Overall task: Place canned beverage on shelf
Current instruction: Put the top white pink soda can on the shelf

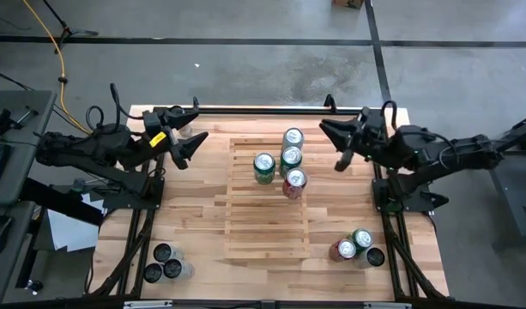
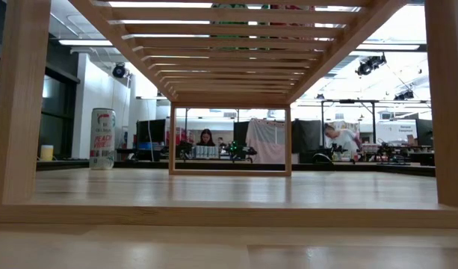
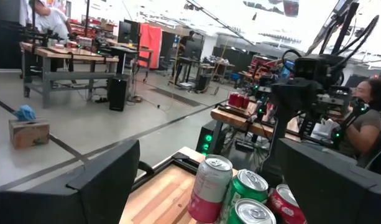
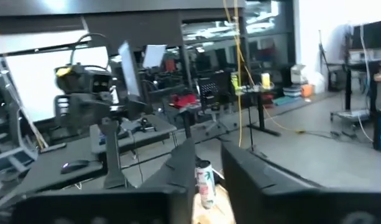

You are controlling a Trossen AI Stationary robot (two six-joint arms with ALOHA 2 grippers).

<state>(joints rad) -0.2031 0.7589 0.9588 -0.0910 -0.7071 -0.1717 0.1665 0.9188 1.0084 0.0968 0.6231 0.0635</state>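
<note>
The shelf (image 1: 267,225), a rack of pale slats, lies on the middle of the tabletop. Several cans stand upright on its far part: a pink-white one (image 1: 293,137), two green ones (image 1: 263,167) (image 1: 290,159) and a red one (image 1: 294,182). My left gripper (image 1: 194,137) hangs open over the table's far left, pointing level toward the cans (image 3: 240,193). My right gripper (image 1: 329,142) hangs at the far right, close to the pink-white can (image 4: 204,180), pointing level toward it. A narrow gap shows between its fingers, with nothing in it.
Three dark-topped cans (image 1: 164,262) stand near the table's front left corner and three others, only one of them dark-topped, at the front right. In the low view a tall white can (image 2: 102,138) stands on the tabletop beside the shelf frame (image 2: 229,215). People work at benches beyond the table.
</note>
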